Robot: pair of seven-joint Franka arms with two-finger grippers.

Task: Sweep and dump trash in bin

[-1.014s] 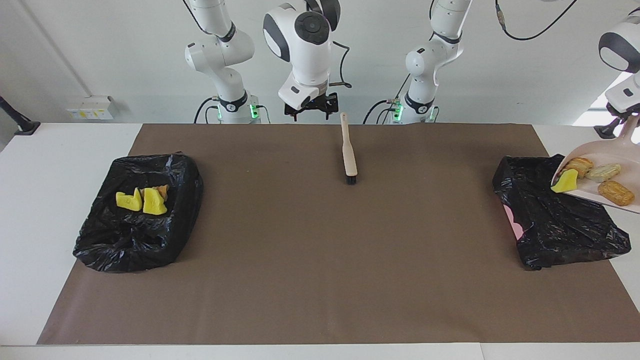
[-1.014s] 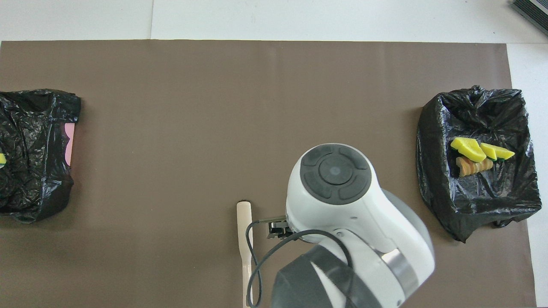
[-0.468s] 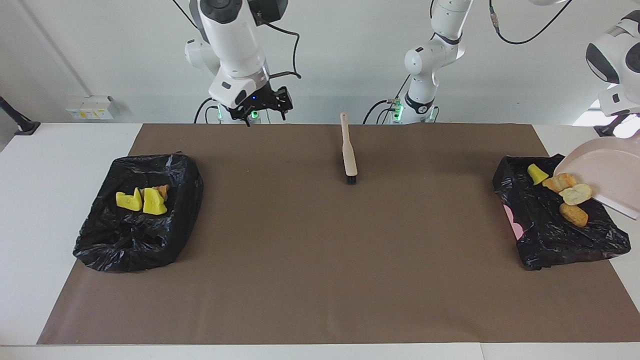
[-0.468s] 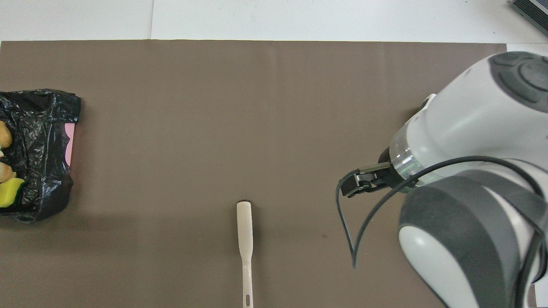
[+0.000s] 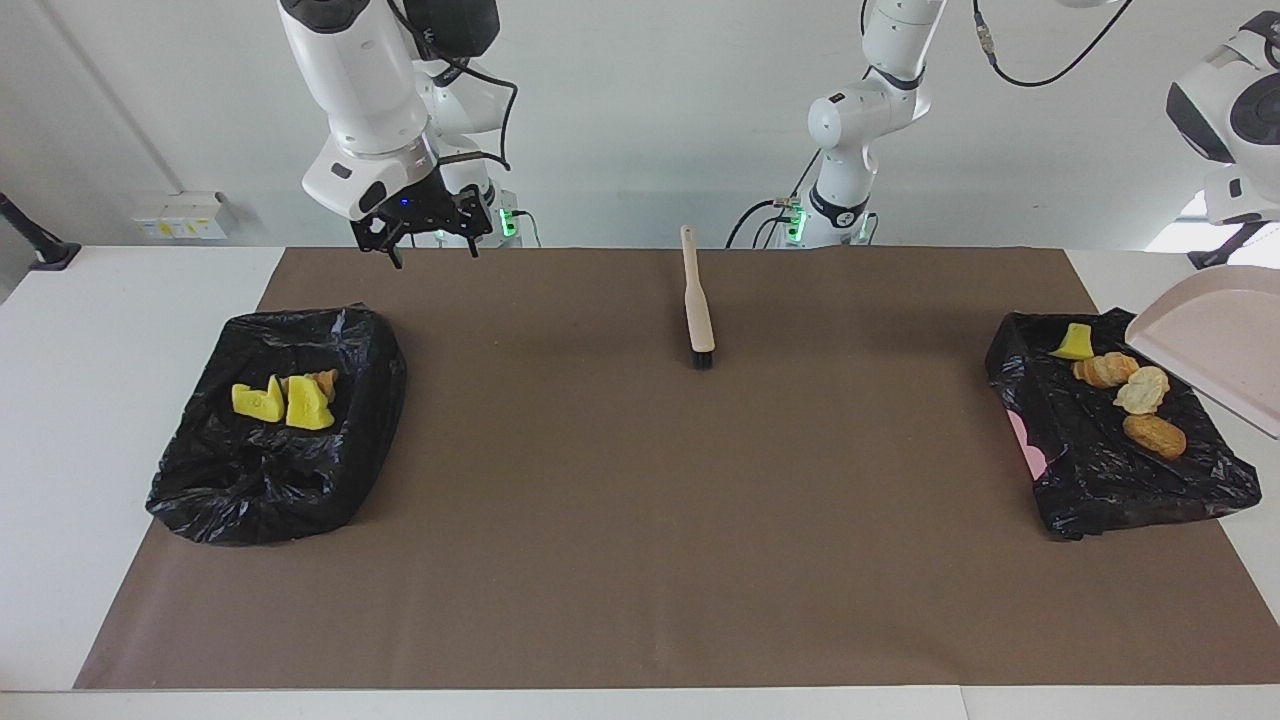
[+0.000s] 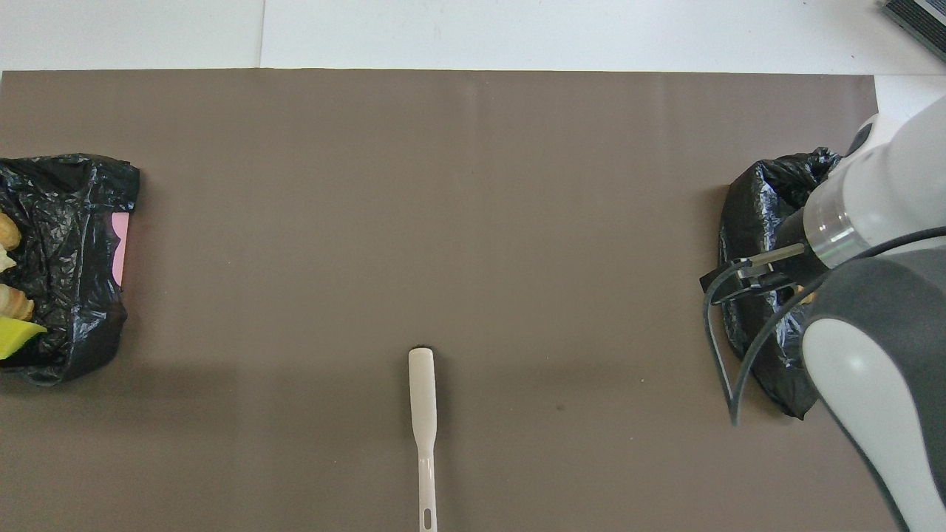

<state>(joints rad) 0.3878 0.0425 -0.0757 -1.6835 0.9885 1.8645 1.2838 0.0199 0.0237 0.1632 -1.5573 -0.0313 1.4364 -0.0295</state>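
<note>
Two high cameras, half a turn apart, cover one table.

The facing view looks from high across the table (image 5: 60,420) toward the robots, whose bases stand along its top edge; it sits far enough back to take in the whole brown mat (image 5: 640,560) and both black bins (image 5: 270,470). The overhead view hangs above the robots' end and looks steeply down and forward, closer in, cropping the bin at the left arm's end (image 6: 66,295). Both share the mat, the bins and the brush (image 5: 697,300), whose handle points toward the robots in each.
</note>
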